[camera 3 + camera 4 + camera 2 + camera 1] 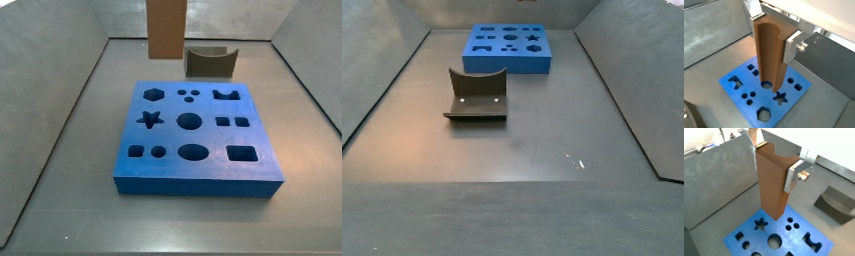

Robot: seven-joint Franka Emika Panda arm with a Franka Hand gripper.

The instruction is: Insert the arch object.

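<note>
The arch object (773, 183) hangs upright, fingers (793, 178) clamping its top, above the blue board (784, 235).

Dark notched block (477, 96) on floor.

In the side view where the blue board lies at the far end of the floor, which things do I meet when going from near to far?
Dark grey block with a curved notch → blue board. The gripper, shut on the arch object, appears in both wrist views, above the board; this side view does not show it.
</note>
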